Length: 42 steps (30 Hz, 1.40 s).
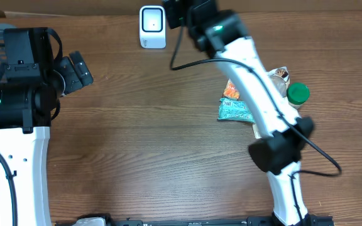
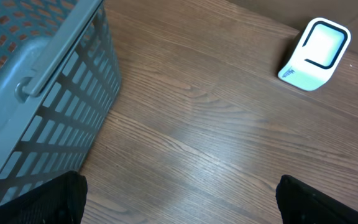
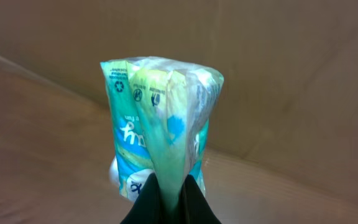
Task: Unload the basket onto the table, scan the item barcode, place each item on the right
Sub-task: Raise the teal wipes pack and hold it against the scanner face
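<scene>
**A:** Any containers out?

**B:** One, a grey basket at ten o'clock on the table. No goods show in the part of it I can see. The left pincer hangs beside it, spread as wide as it goes and holding nothing.

**A:** And loose goods?

**B:** There's a heap at three o'clock: a green-capped bottle, a teal packet and an orange packet.

**A:** Where's the thing being scanned?

**B:** Up at twelve o'clock, just on the three o'clock side of the white scanner. The right pincer is clamped tight on the bottom fold of a green packet, which stands up from it.

**A:** How will it handle?

**B:** Light, soft and crinkly, I'd judge. The film is glossy, so it's likely to slip. Pinching the gathered end suits it, though the bunching creases the print. I can't see a barcode.
</scene>
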Available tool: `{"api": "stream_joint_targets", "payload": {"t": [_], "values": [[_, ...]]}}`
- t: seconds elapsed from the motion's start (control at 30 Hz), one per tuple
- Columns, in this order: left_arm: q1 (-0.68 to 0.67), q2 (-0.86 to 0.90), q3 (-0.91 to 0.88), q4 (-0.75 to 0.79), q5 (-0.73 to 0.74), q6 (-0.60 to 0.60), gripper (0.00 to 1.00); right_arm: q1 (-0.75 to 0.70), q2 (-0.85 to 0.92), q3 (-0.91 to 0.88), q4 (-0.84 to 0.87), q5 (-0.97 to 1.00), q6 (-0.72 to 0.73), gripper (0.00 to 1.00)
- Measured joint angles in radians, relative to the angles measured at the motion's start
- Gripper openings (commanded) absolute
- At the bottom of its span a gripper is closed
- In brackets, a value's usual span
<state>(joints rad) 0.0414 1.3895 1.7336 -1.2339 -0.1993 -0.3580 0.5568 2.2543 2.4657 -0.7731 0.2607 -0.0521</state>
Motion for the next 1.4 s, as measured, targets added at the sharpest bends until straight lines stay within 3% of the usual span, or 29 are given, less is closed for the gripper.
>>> {"api": "stream_joint_targets", "payload": {"t": [0.33,0.57,0.73,0.93,1.03,1.27,1.4], "values": [[0.000,0.000,0.000,0.000,0.000,0.000,0.99,0.046,0.264,-0.001,0.459,0.144,-0.443,0.04],[0.000,0.000,0.000,0.000,0.000,0.000,1.00,0.046,0.396,-0.001,0.495,0.168,-0.802,0.04],[0.000,0.000,0.000,0.000,0.000,0.000,0.99,0.046,0.449,-0.001,0.503,0.174,-0.916,0.04],[0.000,0.000,0.000,0.000,0.000,0.000,1.00,0.046,0.450,-0.001,0.550,0.174,-0.943,0.04],[0.000,0.000,0.000,0.000,0.000,0.000,1.00,0.046,0.449,-0.001,0.540,0.173,-0.884,0.04],[0.000,0.000,0.000,0.000,0.000,0.000,1.00,0.044,0.395,-0.005,0.351,0.103,-0.662,0.04],[0.000,0.000,0.000,0.000,0.000,0.000,1.00,0.037,0.263,-0.006,0.175,0.018,-0.426,0.04]]}}
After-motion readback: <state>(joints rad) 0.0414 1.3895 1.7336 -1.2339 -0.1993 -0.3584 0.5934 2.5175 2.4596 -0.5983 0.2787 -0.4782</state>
